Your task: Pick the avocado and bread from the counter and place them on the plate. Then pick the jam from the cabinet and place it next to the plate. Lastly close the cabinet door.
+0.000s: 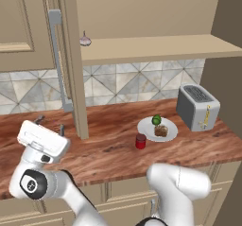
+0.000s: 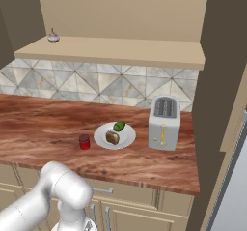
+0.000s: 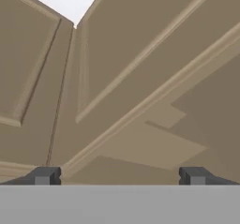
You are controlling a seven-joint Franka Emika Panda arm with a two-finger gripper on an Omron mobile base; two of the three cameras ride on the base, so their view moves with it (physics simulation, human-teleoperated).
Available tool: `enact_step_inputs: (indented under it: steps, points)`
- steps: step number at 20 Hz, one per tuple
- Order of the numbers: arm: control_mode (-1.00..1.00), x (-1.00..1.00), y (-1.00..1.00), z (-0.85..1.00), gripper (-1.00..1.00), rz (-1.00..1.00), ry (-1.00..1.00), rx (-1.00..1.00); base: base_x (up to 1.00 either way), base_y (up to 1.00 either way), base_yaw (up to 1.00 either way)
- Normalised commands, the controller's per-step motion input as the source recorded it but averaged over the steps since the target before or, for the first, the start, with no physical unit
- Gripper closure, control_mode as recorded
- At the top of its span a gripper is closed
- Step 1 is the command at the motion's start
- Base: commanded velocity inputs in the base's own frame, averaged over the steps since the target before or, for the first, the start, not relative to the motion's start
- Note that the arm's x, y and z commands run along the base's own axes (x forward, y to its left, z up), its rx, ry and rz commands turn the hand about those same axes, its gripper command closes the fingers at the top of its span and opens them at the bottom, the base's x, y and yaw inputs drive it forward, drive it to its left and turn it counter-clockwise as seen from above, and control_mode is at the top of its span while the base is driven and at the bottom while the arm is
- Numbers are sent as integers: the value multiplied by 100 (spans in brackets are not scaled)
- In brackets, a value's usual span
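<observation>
The white plate (image 1: 144,126) (image 2: 126,137) lies on the counter (image 1: 108,149) with the green avocado (image 1: 156,120) (image 2: 119,126) and the brown bread (image 1: 161,130) (image 2: 112,137) on it. Just left of the plate, the red jam (image 1: 140,141) (image 2: 84,141) stands upright on the wood. The cabinet door (image 1: 72,55) stands swung out, seen edge-on, its grey bar handle (image 1: 56,55) facing left. My gripper (image 1: 50,124) (image 3: 119,175) hovers open and empty low to the left of the door, below the handle, looking up at beige door panels (image 3: 117,54).
A grey toaster (image 1: 198,107) (image 2: 164,122) stands right of the plate. A pale garlic bulb (image 1: 85,40) (image 2: 53,36) rests at the left end of the cabinet shelf (image 1: 151,47) (image 2: 120,51). A dark tall wall bounds the counter's right end.
</observation>
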Motion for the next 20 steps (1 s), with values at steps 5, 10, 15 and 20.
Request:
enact_step_inputs:
  steps: [5,10,15,20]
  points:
    - [-100,40,29,0,-100,0,-8,0,0,0,0]
    - [-100,39,0,9,-100,0,-11,1,0,0,0]
    - [-100,6,-12,56,-100,0,-15,6,0,0,0]
    - [-100,-2,-43,68,-100,0,-15,12,0,0,0]
